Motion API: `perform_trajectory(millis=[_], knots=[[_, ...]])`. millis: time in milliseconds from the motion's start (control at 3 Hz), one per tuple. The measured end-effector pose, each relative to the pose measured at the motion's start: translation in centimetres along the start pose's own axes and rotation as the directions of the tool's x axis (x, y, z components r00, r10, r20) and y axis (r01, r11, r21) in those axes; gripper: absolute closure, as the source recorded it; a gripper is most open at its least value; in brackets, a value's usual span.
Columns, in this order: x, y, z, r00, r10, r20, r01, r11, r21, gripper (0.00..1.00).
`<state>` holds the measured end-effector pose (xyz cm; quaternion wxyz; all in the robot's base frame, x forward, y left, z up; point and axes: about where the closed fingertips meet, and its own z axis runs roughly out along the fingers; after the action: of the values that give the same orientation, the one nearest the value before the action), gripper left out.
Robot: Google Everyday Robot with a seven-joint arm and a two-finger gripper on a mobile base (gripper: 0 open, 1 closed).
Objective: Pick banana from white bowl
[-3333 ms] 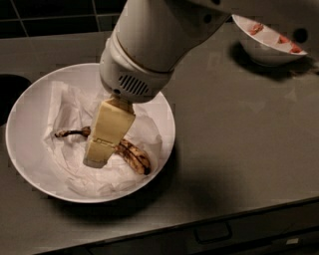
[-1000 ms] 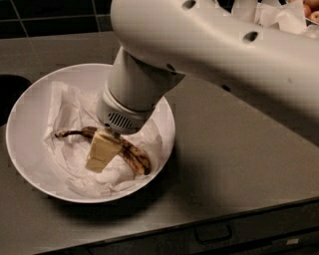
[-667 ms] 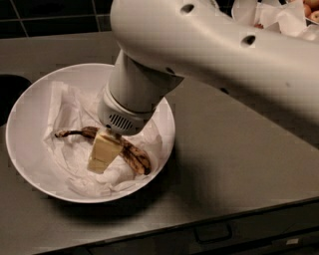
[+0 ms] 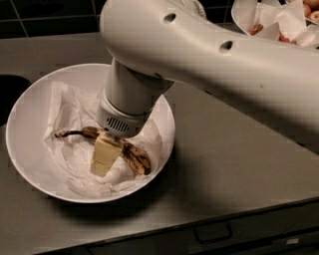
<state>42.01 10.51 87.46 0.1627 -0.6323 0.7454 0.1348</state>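
The white bowl [image 4: 24, 130] sits on the grey counter at the left, lined with crumpled white paper [image 4: 70, 112]. The banana [image 4: 134, 157] lies in it on the paper, brown-blotched, with its thin dark stem pointing left. My gripper [image 4: 105, 152] hangs down from the big white arm [image 4: 199, 50] into the bowl. It sits right at the banana's middle, with its cream-coloured tip on the near side of the fruit. The arm's wrist hides the far side of the banana's middle.
A smaller white bowl [image 4: 249, 15] with paper and reddish bits stands at the back right. A dark sink opening [image 4: 9, 94] lies at the left edge. The counter's front edge [image 4: 209, 214] runs below, and a dark tiled wall lies behind.
Since the oldest frame the arm has swung lower over the bowl and the gripper has come down onto the banana. Over the last second the arm has shifted slightly left.
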Motion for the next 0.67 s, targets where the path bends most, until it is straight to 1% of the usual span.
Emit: perform_trajectory(millis=[333,667], knots=[[0.3,-0.17,0.59,0.999,0.012,-0.044,-0.012,0.9999,0.003,0.3],[0.56,-0.3,0.79,0.997,0.021,-0.07,-0.02,0.9997,0.013,0.29]])
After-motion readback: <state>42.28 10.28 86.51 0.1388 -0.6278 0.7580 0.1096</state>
